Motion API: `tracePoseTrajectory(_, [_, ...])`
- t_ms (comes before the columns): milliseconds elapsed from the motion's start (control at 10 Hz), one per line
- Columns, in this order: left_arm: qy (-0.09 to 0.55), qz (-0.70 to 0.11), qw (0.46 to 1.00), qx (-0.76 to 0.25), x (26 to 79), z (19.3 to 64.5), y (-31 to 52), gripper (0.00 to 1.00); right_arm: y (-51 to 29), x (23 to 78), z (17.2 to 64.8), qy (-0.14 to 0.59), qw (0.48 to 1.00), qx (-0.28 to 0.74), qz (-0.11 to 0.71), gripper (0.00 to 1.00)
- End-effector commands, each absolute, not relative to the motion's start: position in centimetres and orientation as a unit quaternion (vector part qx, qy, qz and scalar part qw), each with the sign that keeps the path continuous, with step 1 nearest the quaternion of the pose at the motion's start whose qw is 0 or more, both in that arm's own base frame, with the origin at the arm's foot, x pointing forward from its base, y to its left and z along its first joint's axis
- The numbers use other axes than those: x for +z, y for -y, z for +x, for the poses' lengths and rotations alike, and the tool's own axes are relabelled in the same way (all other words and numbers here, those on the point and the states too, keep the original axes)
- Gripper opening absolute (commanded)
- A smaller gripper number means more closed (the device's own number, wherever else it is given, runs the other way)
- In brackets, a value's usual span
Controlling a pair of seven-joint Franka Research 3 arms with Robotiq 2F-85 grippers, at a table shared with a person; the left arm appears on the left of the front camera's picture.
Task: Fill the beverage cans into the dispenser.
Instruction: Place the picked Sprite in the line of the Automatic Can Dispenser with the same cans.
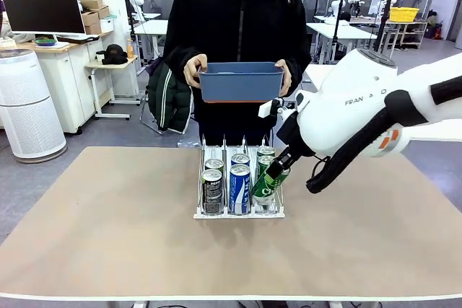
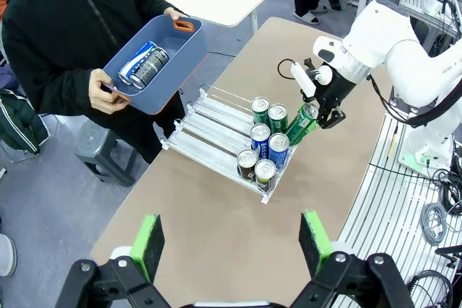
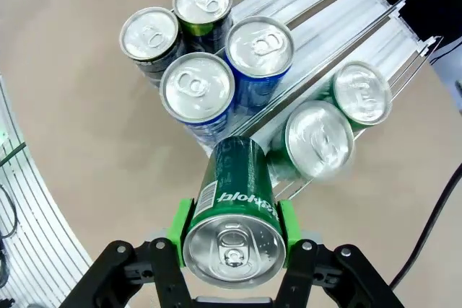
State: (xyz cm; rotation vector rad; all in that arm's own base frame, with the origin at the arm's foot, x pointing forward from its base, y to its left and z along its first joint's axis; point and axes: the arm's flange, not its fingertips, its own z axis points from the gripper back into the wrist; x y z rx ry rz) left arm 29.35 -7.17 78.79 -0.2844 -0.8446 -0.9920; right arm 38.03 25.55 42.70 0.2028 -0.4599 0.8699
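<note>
Right wrist view: a green can (image 3: 234, 203) is being gripped, tilted, by the right fingers (image 3: 178, 227), just before the dispenser (image 3: 332, 19); six cans (image 3: 198, 88) are being stored beyond the fingertips. Front view: free lane room is being left behind those cans. Left wrist view: the left fingers (image 2: 151, 244) are being held wide and empty above the tabletop (image 2: 216, 221); two cans (image 2: 144, 64) are being kept in the blue bin (image 2: 164, 97) far ahead.

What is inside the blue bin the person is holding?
Two cans lie on their sides in the blue bin: a blue can and a dark can, side by side. Seen from the front, the bin's wall hides them.
</note>
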Motion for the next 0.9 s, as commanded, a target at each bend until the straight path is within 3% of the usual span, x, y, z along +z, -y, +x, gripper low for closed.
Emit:
tracePoseTrajectory(0, [0.392,-0.130,0.787,-0.458,78.8,29.4,7.1,1.00,-26.0,42.8,40.5,0.250,0.877,0.403,0.073,0.58])
tracePoseTrajectory(800, [0.392,-0.130,0.787,-0.458,78.8,29.4,7.1,1.00,-25.7,43.0,42.6,0.139,0.899,0.410,0.060,0.58])
